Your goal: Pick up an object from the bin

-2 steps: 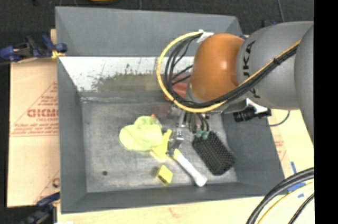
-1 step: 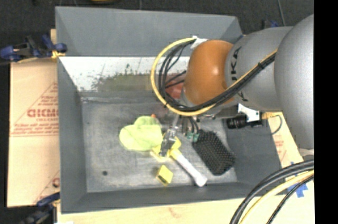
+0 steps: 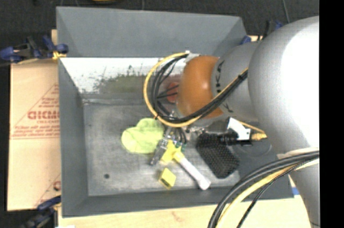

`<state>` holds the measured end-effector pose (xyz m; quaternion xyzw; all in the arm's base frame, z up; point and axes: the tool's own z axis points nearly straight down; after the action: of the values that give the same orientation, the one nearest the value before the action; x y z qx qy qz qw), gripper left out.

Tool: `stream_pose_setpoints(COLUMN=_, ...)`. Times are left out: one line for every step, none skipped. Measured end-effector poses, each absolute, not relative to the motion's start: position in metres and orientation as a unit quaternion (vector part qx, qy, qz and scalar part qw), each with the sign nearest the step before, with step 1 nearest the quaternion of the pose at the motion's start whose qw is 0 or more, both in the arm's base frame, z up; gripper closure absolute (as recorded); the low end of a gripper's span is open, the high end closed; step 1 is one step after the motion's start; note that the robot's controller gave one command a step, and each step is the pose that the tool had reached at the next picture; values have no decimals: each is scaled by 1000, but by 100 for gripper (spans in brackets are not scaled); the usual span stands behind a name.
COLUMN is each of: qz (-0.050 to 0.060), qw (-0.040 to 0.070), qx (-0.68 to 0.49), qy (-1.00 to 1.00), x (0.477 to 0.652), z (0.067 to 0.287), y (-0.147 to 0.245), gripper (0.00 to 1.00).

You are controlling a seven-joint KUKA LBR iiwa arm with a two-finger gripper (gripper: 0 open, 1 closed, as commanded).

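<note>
- Yellow piece (image 3: pixel 173 154) lay lower centre in the bin (image 3: pixel 97 168), beside a white tube (image 3: pixel 192 172).
- Gripper (image 3: pixel 163 150) stood over it; its opening could not be told.
- Green cloth (image 3: pixel 141 135) lay just left.

The bin (image 3: pixel 72 130) is entered from the right by the arm (image 3: pixel 279 92), and its wrist is placed over the middle of the floor. The gripper (image 3: pixel 163 152) is found below the wrist, toward the near wall. A crumpled cloth (image 3: pixel 138 136) is laid just left of it. A small piece (image 3: pixel 172 155) is seen right against the gripper's right side. A small block (image 3: pixel 167 179) is set in front of the gripper, near the front wall. A stick-shaped thing (image 3: pixel 193 173) is laid slantwise just right of the block. A ribbed pad (image 3: pixel 217 159) is placed right of the stick, partly under the arm.
</note>
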<state>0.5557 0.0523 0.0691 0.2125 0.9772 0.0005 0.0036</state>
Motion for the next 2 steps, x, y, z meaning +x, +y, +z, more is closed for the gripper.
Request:
stream_pose_setpoints(qz=2, qw=4, qx=242, qy=970, x=543, z=74, y=55, gripper=100)
stream_pose_setpoints(qz=2, qw=4, qx=242, qy=970, x=543, z=74, y=55, gripper=100)
